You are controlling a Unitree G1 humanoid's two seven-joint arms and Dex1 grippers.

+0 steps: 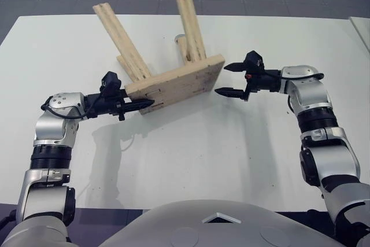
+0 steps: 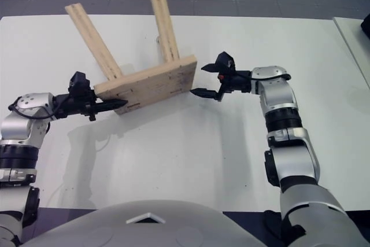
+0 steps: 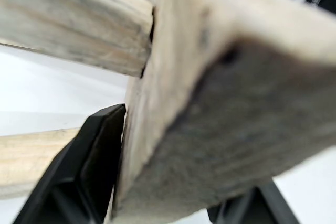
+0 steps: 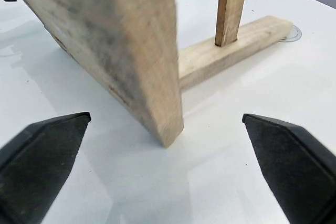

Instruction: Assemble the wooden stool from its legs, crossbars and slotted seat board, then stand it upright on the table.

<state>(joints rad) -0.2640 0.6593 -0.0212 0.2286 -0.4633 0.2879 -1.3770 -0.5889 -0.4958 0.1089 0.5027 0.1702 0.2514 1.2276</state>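
Edge of seat board (image 1: 179, 82) clamped in left pincer (image 1: 141, 104), right pincer (image 1: 222, 78) spread beside.

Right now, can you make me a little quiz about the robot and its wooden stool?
1. True or false: the right gripper is shut on the seat board.
2. Which gripper holds the seat board? A) the left gripper B) the right gripper C) both
3. Fill in: the legs point ____ from the robot.

Key: 1 false, it is open and sits just off the board's end. 2 A. 3 away.
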